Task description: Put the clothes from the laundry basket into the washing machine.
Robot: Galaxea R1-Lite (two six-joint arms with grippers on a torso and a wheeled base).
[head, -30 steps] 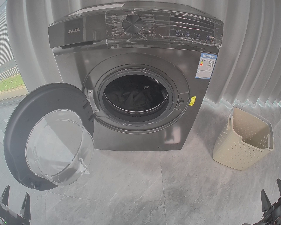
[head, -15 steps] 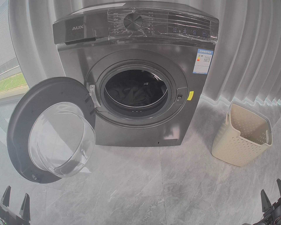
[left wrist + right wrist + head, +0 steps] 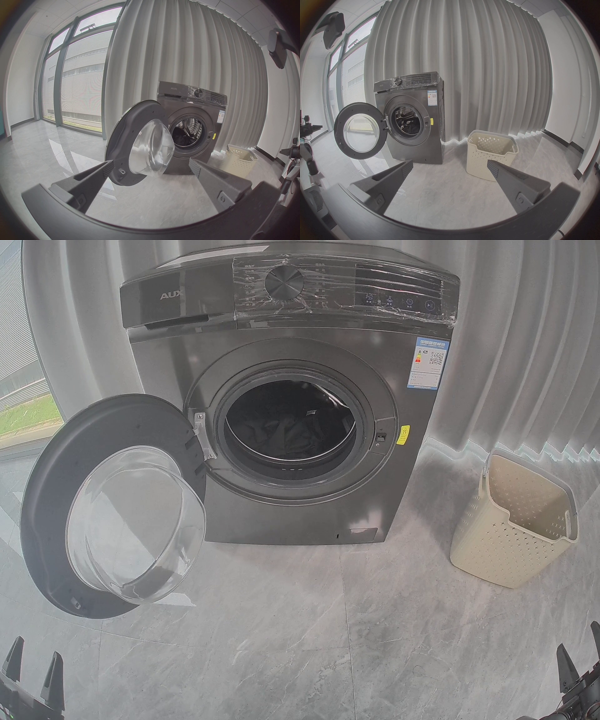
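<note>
Right of the washing machine (image 3: 287,396), the laundry basket (image 3: 494,552) is sitting apparently empty. Left gripper (image 3: 150,162) and right gripper (image 3: 449,162) are holding jaws open; the wide-open door (image 3: 75,490) is inviting collision.

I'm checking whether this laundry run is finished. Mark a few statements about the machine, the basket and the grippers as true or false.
1. Dark clothes lie inside the washing machine. True.
2. The machine's door is shut. False: it stands swung open on the robot's left.
3. The laundry basket is piled with clothes. False: no clothes show in it.
4. The left gripper is open. True.
5. The right gripper grips a garment. False: it is open and holds nothing.
</note>
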